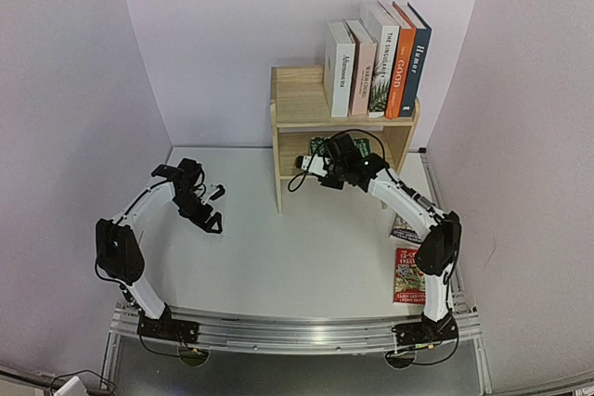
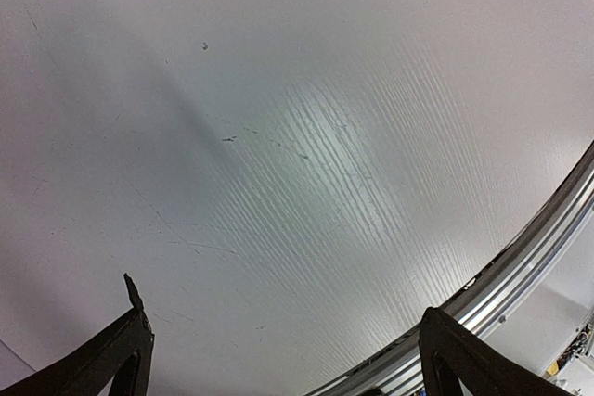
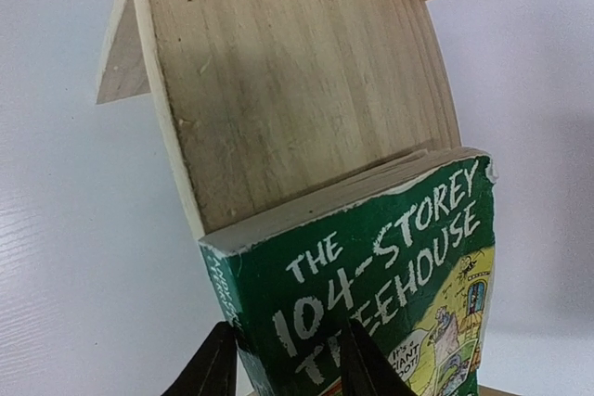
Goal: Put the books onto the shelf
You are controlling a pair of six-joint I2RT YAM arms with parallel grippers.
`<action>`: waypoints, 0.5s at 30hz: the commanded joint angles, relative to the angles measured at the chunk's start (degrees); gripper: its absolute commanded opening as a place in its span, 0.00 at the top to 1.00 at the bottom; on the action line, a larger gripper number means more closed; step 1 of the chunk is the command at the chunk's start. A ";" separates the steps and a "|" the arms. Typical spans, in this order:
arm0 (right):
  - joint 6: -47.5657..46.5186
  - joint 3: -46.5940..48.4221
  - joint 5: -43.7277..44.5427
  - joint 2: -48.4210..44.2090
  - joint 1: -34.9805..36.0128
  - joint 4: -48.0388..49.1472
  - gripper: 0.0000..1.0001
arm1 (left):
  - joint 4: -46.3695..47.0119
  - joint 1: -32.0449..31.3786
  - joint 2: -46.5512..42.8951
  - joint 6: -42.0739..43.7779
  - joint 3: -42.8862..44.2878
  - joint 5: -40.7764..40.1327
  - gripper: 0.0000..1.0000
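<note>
Several books stand upright on the top tier of the light wooden shelf. My right gripper reaches into the lower tier. In the right wrist view it is shut on the green "104-Storey Treehouse" book, one finger at the spine and one on the cover. The book's top edge is clear of the shelf's side panel. Two more thin paperbacks lie flat on the table at the right. Left of the shelf, my left gripper hangs open over bare table, its jaws wide apart with nothing between them.
White walls close in the table at the back and both sides. A metal rail runs along the table's near edge. The right arm's forearm passes above the paperback nearer the shelf.
</note>
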 commanded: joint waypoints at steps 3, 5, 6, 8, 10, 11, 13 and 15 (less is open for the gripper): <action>0.08 2.72 1.28 0.98 -0.52 0.36 0.64 | -0.19 -0.02 -0.43 0.95 0.17 0.03 0.00; 0.15 2.34 1.47 0.70 -0.51 0.34 0.63 | -0.16 -0.01 -0.50 0.93 0.01 0.00 0.01; 0.14 2.05 1.55 0.48 -0.50 0.36 0.63 | -0.16 -0.01 -0.55 0.92 -0.07 -0.01 0.00; 0.38 1.55 1.60 -0.37 -0.46 0.34 0.59 | -0.19 -0.01 -0.62 1.00 -0.23 0.06 0.00; 1.56 1.22 1.50 -1.73 -0.01 0.36 0.51 | -0.16 -0.01 -0.74 1.05 -0.44 0.07 0.00; 2.49 1.10 1.53 -2.46 0.39 0.41 0.47 | -0.16 -0.01 -0.84 1.08 -0.53 0.07 0.00; 4.90 0.77 2.22 -4.55 1.81 0.46 0.40 | -0.12 0.00 -1.15 1.10 -0.64 0.08 0.00; 8.85 -0.12 4.39 -6.93 3.63 0.49 0.36 | -0.01 -0.02 -1.57 1.22 -0.66 0.22 0.00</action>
